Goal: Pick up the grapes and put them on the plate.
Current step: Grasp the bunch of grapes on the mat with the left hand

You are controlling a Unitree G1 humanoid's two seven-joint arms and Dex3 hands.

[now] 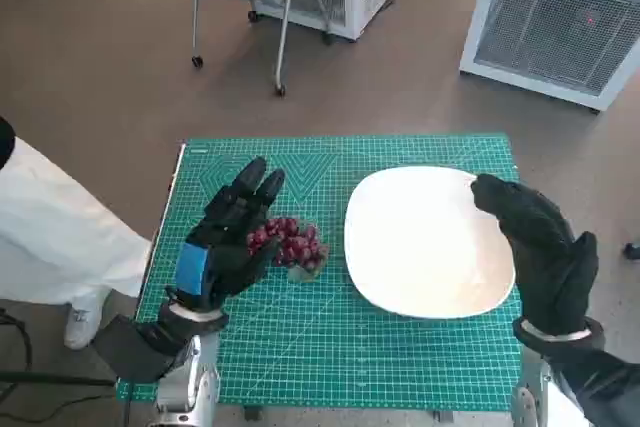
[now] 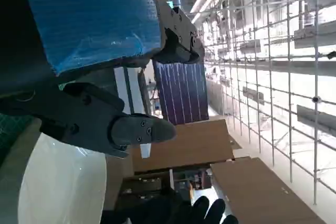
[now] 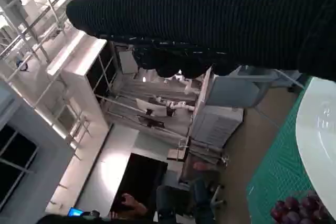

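Green cutting mat point(image 1: 400, 367) fills frame centre; white plate point(image 1: 425, 242) sits right of centre, grapes point(image 1: 290, 242) just left of it, apart from the rim. Left hand point(image 1: 225, 242), fingers spread and empty, overlaps the bunch's left edge, so it's nearer. Right hand point(image 1: 540, 247), also empty with fingers apart, hovers over the plate's right rim.

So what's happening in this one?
A humanoid robot is at a table with a green cutting mat. Its left hand is over a bunch of red grapes lying on the mat; it does not grip them. The white plate beside the grapes holds nothing. The gloved right hand is at the plate's far-right edge, holding nothing.
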